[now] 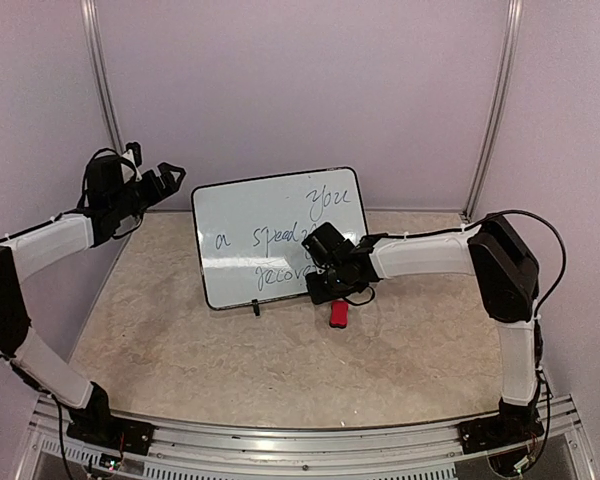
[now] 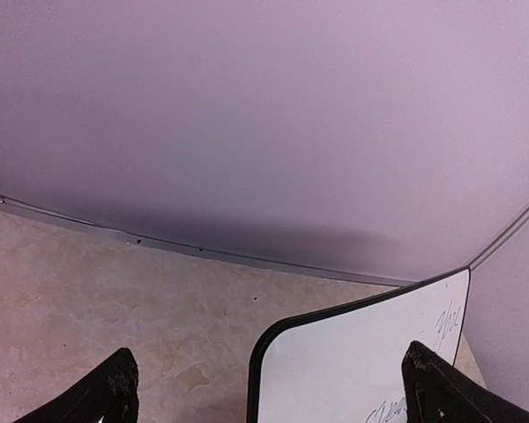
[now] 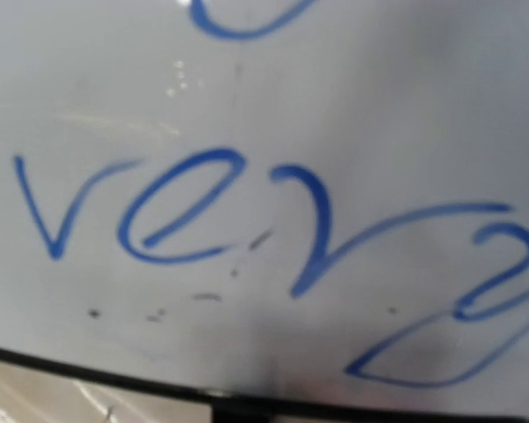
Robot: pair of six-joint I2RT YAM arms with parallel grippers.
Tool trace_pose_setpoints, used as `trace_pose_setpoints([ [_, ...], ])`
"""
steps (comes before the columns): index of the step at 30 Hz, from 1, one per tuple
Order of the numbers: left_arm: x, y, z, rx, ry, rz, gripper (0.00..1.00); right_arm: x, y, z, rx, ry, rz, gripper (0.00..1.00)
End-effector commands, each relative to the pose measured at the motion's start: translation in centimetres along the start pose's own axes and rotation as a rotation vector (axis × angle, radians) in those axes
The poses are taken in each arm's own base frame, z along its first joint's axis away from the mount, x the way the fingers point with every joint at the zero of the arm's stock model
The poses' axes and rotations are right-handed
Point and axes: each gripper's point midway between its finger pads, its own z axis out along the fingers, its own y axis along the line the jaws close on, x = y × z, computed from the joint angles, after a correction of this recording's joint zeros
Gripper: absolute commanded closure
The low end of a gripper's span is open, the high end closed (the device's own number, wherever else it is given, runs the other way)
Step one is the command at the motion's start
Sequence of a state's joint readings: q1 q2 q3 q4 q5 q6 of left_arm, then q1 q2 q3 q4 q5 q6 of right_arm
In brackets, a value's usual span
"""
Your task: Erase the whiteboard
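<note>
While the left gripper holds its fingers wide apart, the right gripper hangs just beside the black-rimmed white rectangular whiteboard, its finger state impossible to tell.

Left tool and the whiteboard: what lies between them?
Nothing. Only bare tabletop separates the left tool from the whiteboard. The left wrist view shows this best, and the top view agrees.

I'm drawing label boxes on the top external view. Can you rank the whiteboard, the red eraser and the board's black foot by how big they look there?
1. whiteboard: by far the largest.
2. red eraser: small, its upper end partly hidden.
3. black foot: the smallest, a thin dark stub at the board's lower edge.
</note>
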State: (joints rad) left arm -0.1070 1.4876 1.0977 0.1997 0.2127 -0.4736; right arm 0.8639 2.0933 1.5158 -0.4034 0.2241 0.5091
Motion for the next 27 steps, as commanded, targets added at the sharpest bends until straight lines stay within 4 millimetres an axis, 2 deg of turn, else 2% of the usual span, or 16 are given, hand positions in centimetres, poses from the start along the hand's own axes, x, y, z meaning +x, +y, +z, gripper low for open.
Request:
trace_pose_setpoints([
  [1,-0.9,-0.2,-0.7,0.035,-0.033,-0.019,0.01,0.2,0.8,1.1,-0.015,-0.009,-0.034,0.64],
  [11,-1.1,0.0,-0.9,0.031,-0.044,-0.024,0.01,0.6,0.7,2.3,-0.002,-0.010,-0.070,0.67],
  [14,-1.3,0.0,-1.1,0.031,-0.049,-0.022,0.01,0.8,0.6,2.6,0.000,-0.012,-0.080,0.76],
  [18,-1.4,0.0,-1.1,0.034,-0.052,-0.023,0.01,1.0,0.7,2.5,-0.014,-0.019,-0.079,0.82],
  [23,-1.5,0.1,-1.2,0.041,-0.054,-0.025,0.01,1.5,0.8,2.4,-0.032,-0.021,-0.104,0.98],
  [27,-1.8,-0.1,-1.4,0.044,-0.061,-0.022,0.01,2.2,0.9,2.1,-0.062,-0.024,-0.166,1.00],
])
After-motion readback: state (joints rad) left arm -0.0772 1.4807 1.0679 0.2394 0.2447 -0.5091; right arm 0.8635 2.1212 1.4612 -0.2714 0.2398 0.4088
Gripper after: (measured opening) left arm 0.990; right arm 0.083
